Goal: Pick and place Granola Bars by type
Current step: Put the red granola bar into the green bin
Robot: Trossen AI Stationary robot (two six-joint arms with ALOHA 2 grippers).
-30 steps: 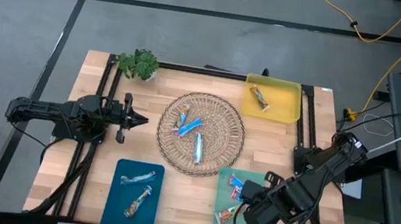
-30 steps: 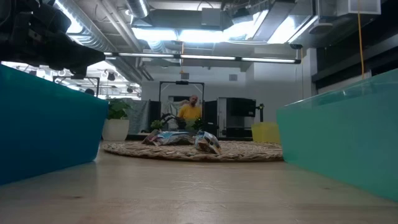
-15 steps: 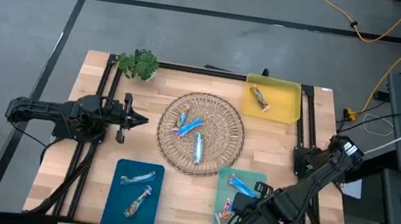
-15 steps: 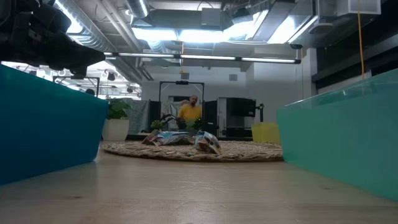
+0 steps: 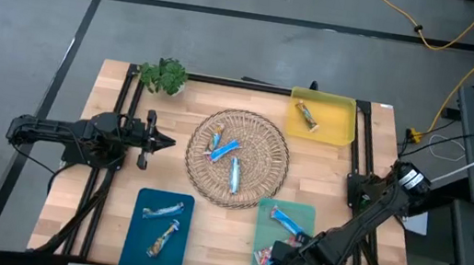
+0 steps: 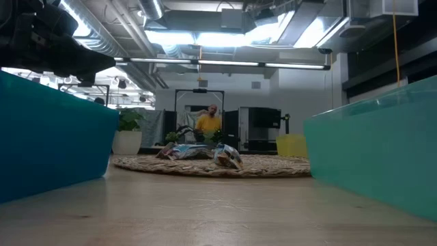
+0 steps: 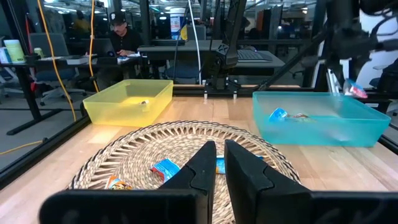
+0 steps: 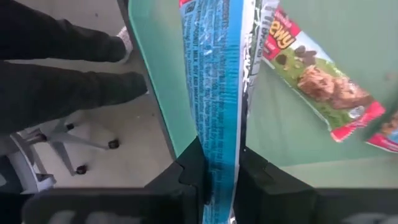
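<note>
— We see a pale wooden table with visible grain, and a round woven wicker mat, rough and ribbed.

— We agree. The green tray and yellow tray look like translucent, smooth plastic. The blue granola bar wears a glossy, crinkled foil wrapper; the fingers are matt black.

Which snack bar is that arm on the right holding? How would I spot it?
Find the green tray at the table's near right corner. The right tool hangs over its near end, shut on a long blue-wrapped bar. The other bars lie flat in the tray; this one is pinched by its end between two dark fingers.
</note>
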